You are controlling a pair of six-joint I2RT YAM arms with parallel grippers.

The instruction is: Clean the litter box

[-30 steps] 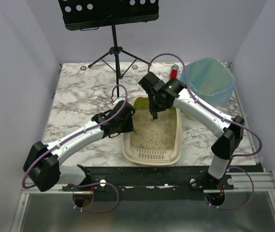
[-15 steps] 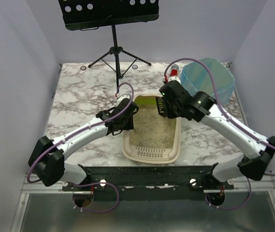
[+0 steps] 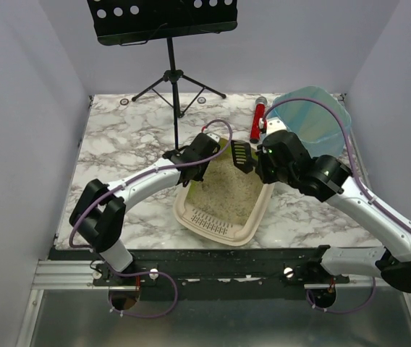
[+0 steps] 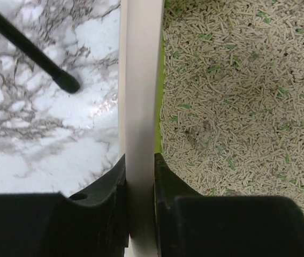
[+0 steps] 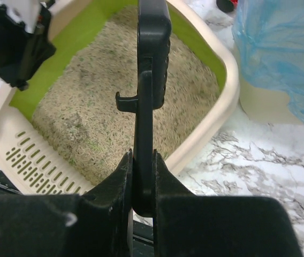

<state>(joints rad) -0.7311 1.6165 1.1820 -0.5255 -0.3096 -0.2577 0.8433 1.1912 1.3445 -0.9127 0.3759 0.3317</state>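
The litter box point(image 3: 200, 220) is a beige tray with a lime-green inner rim, a slotted grille at its near end and tan granules inside. It lies skewed on the marble table. My left gripper point(image 3: 204, 150) is shut on its far left rim point(image 4: 139, 107), one finger inside and one outside. My right gripper point(image 3: 263, 160) is shut on a black slotted scoop point(image 3: 242, 155) and holds it edge-on above the box's far right corner point(image 5: 151, 64). The box also shows in the right wrist view point(image 5: 216, 123).
A bin lined with a translucent blue bag point(image 3: 314, 119) stands at the back right, close to the box point(image 5: 280, 59). A red-and-black tool point(image 3: 257, 116) lies beside it. A black music stand point(image 3: 173, 79) stands at the back, one foot near my left gripper point(image 4: 66, 83).
The left gripper has moved to the box's far left corner and the box has turned, its grille end swinging left. The right arm has moved right and nearer, with the scoop over the far right corner.
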